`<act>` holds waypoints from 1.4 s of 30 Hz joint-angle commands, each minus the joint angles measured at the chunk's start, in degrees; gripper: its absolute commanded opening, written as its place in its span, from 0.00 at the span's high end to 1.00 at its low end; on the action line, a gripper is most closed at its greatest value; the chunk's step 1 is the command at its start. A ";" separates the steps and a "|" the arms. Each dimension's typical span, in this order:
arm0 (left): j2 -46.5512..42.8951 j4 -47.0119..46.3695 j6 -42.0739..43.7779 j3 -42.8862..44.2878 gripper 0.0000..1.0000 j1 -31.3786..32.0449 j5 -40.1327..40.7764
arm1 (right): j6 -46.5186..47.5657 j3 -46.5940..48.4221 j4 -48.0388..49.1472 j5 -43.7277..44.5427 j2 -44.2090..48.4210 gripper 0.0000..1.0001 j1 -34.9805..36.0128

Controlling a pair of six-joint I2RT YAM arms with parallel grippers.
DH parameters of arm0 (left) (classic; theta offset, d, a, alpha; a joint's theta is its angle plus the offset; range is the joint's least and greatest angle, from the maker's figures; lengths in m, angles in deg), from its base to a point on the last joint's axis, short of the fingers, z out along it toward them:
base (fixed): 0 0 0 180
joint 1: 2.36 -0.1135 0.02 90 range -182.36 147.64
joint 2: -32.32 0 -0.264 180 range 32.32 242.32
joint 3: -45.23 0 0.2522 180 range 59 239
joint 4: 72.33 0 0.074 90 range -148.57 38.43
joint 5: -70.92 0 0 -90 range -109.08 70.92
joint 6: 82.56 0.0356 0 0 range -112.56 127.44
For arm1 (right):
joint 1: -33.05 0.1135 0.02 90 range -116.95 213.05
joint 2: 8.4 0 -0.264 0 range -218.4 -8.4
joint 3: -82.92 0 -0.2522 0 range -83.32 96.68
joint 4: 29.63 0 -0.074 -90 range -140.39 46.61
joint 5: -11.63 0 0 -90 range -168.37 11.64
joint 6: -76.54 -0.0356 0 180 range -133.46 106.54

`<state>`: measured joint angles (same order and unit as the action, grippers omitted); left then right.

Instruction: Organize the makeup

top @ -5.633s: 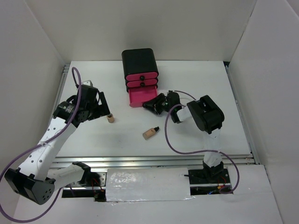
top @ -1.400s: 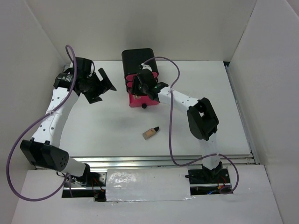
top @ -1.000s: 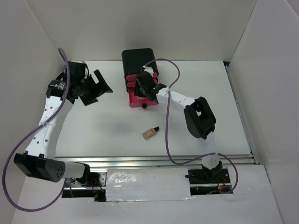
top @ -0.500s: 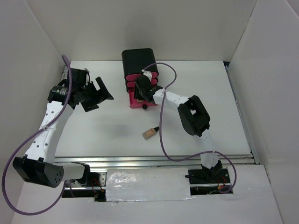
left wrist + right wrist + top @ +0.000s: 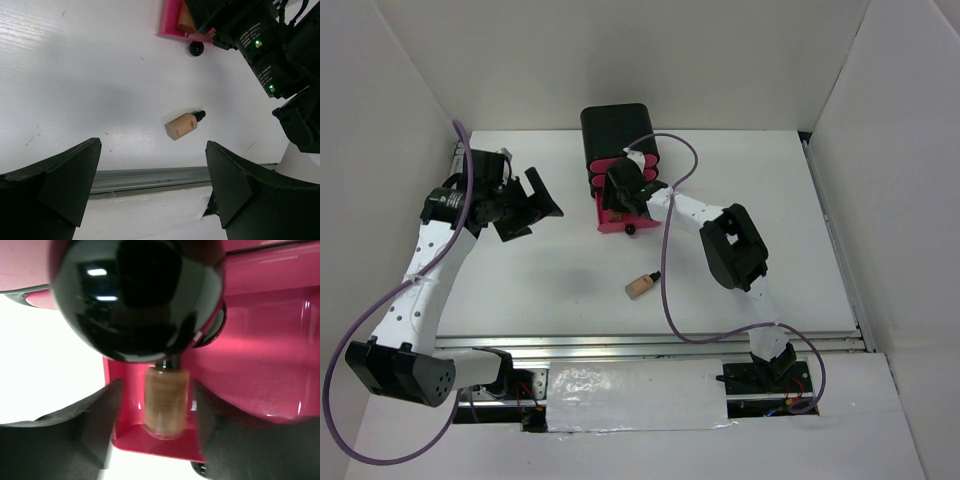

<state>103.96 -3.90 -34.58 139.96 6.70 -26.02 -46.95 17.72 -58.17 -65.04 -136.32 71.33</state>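
One beige bottle with a dark cap (image 5: pixel 641 285) lies on its side on the white worktop (image 5: pixel 770 200), in front of the black box with three pink drawers (image 5: pixel 616 128) and well apart from it. Its long axis runs diagonally, cap end angled toward the box. A second beige bottle (image 5: pixel 165 402) lies inside the pulled-out bottom pink drawer (image 5: pixel 610 219), dark cap pointing back into the box and base by the drawer front. The right gripper (image 5: pixel 158 390) straddles it, fingers parted – pink shows beside the bottle. Left of the box, the left gripper (image 5: pixel 152 147) hangs spread wide, holding nothing.
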 commanded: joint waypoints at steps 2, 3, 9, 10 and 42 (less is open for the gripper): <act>-0.97 -2.73 0.98 -1.34 0.01 -0.27 -1.67 | -0.43 0.66 0.46 0.04 4.25 0.24 -0.31; -1.06 -2.82 1.15 -1.43 0.01 -0.27 -1.85 | -0.43 0.57 0.37 0.04 4.69 0.24 -0.31; -0.62 -3.87 3.61 -2.65 0.01 -0.36 -0.80 | -1.92 -2.85 0.72 0.30 10.82 0.23 -0.31; -0.36 -3.96 4.05 -3.27 0.01 -0.27 -0.53 | -2.71 -3.90 0.90 0.30 12.33 0.23 -0.31; 42.18 -13.28 25.14 4.73 0.16 39.19 12.12 | -10.71 -46.89 -16.24 2.41 71.75 0.00 -12.97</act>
<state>145.23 -15.70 -11.78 143.02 45.91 -16.01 -58.54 -29.34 -72.77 -63.95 -66.81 58.61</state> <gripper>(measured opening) 0.858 0.998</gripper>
